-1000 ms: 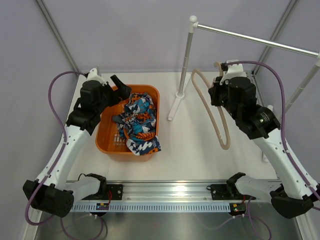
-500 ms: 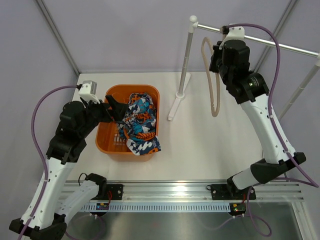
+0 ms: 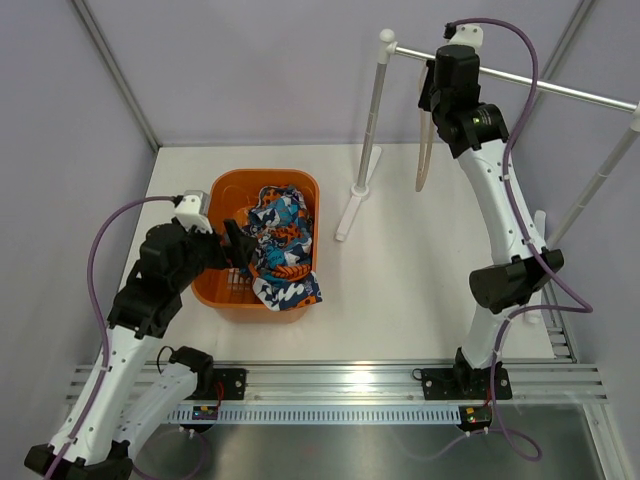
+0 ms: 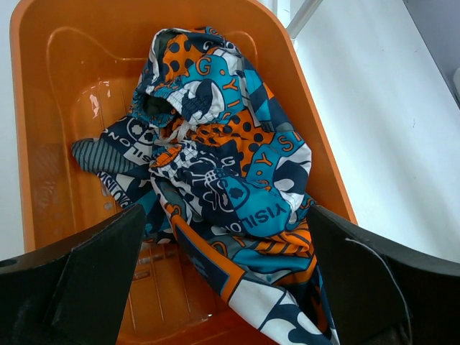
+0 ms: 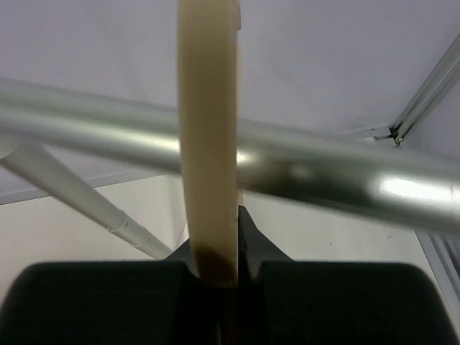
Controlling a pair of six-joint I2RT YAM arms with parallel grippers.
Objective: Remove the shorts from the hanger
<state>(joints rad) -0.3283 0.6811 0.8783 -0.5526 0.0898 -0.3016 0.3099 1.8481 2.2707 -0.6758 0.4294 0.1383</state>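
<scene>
Beige hanger [image 5: 207,144] is pinched in the right hand [image 5: 215,259] by the rail [image 5: 323,172], left hand [image 4: 224,223] spread wide over the shorts [image 4: 230,165].

The left arm [image 3: 128,315] rose from its base at the near left corner, folded at the elbow and reached forward and to the right with its wrist held low. The left claw [image 3: 238,255] pointed forward and downward, its two black fingers [image 4: 93,277] spread wide and holding nothing. The right arm [image 3: 500,200] stood stretched tall, almost straight from base to wrist, leaning toward the far side. The right claw [image 3: 432,92] sat at the very top of that reach, its fingers [image 5: 251,241] pinched tight on the thin edge of the hanger [image 5: 207,144], which stood upright between them.
</scene>
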